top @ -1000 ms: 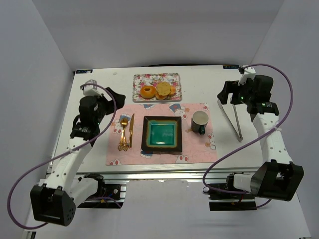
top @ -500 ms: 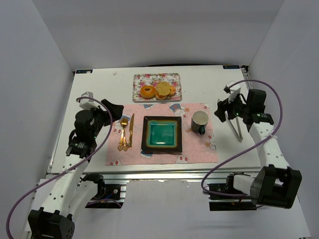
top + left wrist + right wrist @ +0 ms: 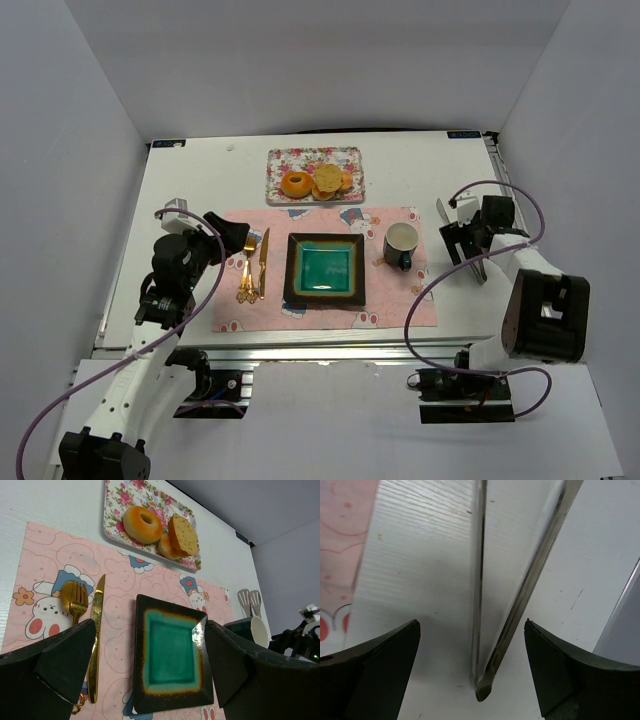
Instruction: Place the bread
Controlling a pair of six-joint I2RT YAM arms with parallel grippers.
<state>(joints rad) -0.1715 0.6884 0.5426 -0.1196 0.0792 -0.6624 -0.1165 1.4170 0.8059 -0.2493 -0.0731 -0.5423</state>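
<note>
The bread lies on a floral tray [image 3: 352, 160] at the back middle: an orange-brown ring doughnut [image 3: 296, 184] and a flat oval tan-yellow piece [image 3: 327, 179]. In the left wrist view the doughnut [image 3: 143, 524] sits left of the tan piece [image 3: 182, 534], which leans on edge. My left gripper [image 3: 232, 235] is open and empty, above the mat's left side, far from the tray; in its own view [image 3: 150, 670] it frames the plate. My right gripper [image 3: 468, 250] is open, low over metal tongs [image 3: 530, 580], with its fingers on either side of the tongs' joined end.
A dark square plate with a green centre [image 3: 325, 270] sits on a pink placemat [image 3: 390, 300]. A gold fork and spoon [image 3: 247, 268] and a knife [image 3: 263, 262] lie left of it. A mug [image 3: 401, 244] stands right of it. The tongs [image 3: 478, 268] lie at the right.
The left arm has drawn back toward the near edge. The right gripper has come down and nearer, from above the tongs' far end to low over them.
</note>
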